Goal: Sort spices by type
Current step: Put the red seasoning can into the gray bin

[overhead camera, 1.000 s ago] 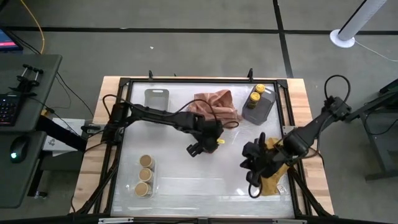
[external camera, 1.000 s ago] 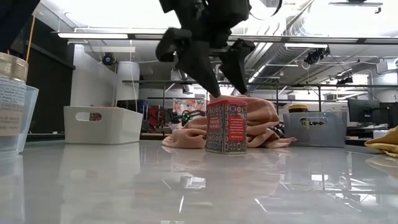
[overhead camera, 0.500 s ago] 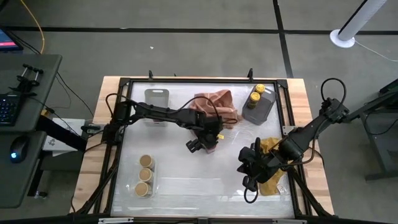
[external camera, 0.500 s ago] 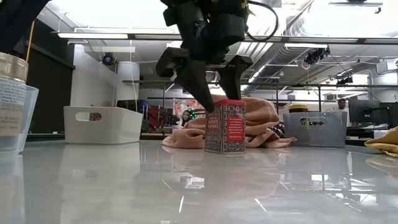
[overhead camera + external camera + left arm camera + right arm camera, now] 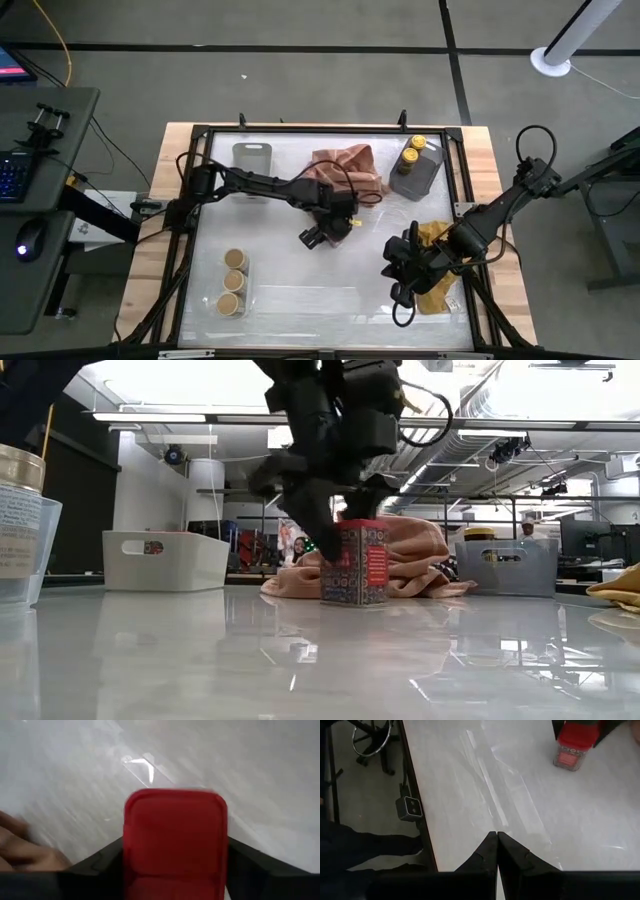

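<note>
One red spice box point(image 5: 357, 563) mid-surface beside pink cloth point(image 5: 350, 165), straddled by left hand point(image 5: 322, 237), fingers spread either side, not visibly clamped. Grasp step; next: close, lift. Right hand point(image 5: 496, 851) pinched empty, waiting near yellow cloth point(image 5: 438, 290).

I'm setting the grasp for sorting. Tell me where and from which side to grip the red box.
Grip the red box across its two flat side walls just under the lid, coming from above. It stands upright on the table, beside the pink cloth. The left gripper already straddles it that way.
</note>
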You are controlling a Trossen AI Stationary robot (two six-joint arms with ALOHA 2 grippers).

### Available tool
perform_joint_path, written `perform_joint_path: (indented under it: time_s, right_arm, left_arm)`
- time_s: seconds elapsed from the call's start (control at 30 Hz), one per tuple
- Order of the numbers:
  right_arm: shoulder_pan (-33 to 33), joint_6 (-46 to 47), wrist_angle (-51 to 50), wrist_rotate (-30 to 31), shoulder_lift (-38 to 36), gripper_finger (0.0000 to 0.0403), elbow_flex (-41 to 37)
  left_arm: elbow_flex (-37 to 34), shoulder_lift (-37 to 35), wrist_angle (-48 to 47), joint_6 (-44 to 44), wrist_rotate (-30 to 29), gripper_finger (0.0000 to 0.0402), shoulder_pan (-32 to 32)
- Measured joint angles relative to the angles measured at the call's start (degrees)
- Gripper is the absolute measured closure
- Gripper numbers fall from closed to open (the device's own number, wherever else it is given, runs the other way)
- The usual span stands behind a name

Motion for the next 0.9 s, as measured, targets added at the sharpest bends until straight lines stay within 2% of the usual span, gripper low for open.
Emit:
perform_joint_path:
  time_s: [0.1,0.13,0.3,0.37,0.47,0.57,0.67,0.9]
  right_arm:
    - [-0.05,-1.60,0.05,0.02,0.00,0.0403,0.00]
    - [-0.20,-1.85,0.01,0.00,-0.02,0.0403,0.00]
    - [-0.55,-3.51,-0.83,0.02,-0.02,0.0403,0.00]
    - [-0.66,-4.25,-1.28,0.34,-0.02,0.0403,0.00]
    - [-0.68,-4.70,-1.83,1.15,-0.02,0.0403,0.00]
    - [-0.68,-4.70,-2.61,1.17,-0.02,0.0403,0.00]
    - [-0.68,-4.70,-2.90,1.20,-0.02,0.0403,0.00]
    - [-0.68,-5.16,-2.97,3.35,-0.02,0.0403,0.00]
  left_arm:
    - [-0.04,-2.07,-2.74,-2.93,0.40,0.0211,0.38]
    - [-0.04,-2.95,-4.03,-3.86,0.68,0.0217,0.85]
    - [-0.15,-11.04,-10.24,-9.79,4.77,0.0217,6.55]
    - [-1.30,-16.03,-10.06,-12.60,6.85,0.0217,10.00]
    - [-3.89,-24.46,-9.39,-15.41,6.69,0.0217,15.39]
    - [-7.63,-32.76,-9.03,-17.06,4.03,0.0217,20.74]
    - [-13.10,-40.32,-9.64,-18.01,-1.74,0.0217,24.99]
    - [-31.58,-53.79,-8.94,-21.94,-9.37,0.0217,30.25]
